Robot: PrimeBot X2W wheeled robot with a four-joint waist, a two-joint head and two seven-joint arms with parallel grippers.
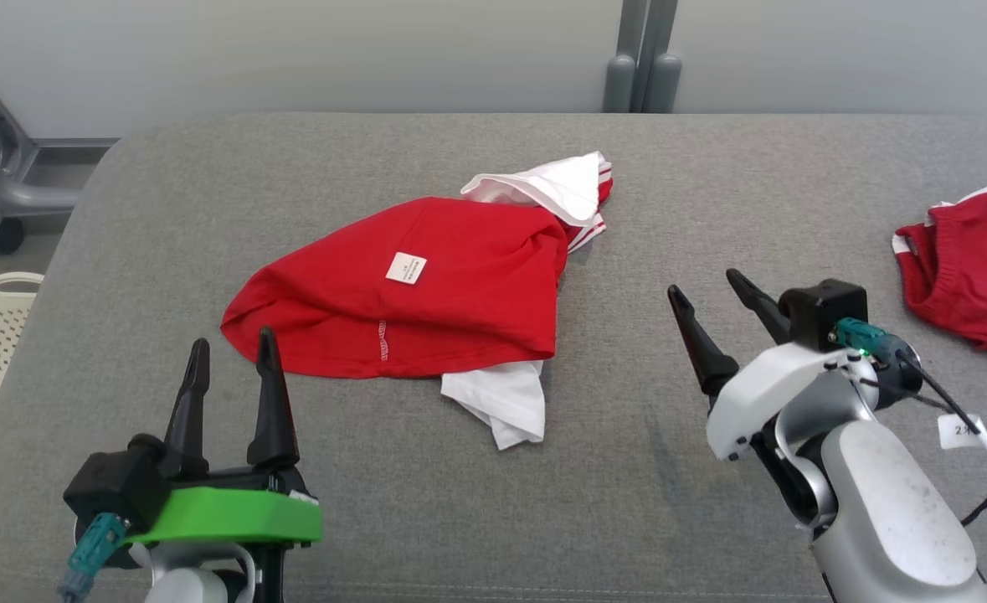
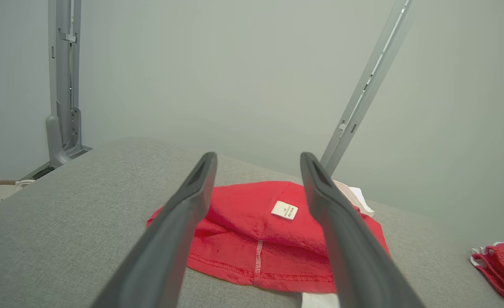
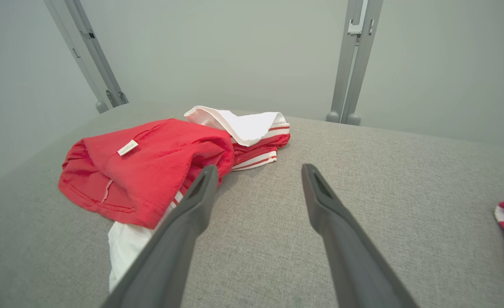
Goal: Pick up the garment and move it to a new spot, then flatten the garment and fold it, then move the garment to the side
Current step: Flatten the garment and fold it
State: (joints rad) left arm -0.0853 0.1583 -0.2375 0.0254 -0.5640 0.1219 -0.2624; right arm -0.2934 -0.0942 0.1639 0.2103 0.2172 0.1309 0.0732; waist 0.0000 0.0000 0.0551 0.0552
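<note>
Head view: crumpled red-and-white shirt (image 1: 426, 301) lies mid grey padded desk (image 1: 711, 184), long axis running near-left to far-right. Left pincer (image 1: 233, 338) is open and empty, tips just short of the near-left hem, so it looks like the nearer arm. Right pincer (image 1: 702, 282) is open and empty, off to the shirt's right. Left wrist view: shirt dead ahead. Right wrist view: shirt ahead-left.

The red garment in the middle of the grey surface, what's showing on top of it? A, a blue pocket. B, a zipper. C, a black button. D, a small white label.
D: a small white label sits on the upper face of the red garment, near its middle.
</note>
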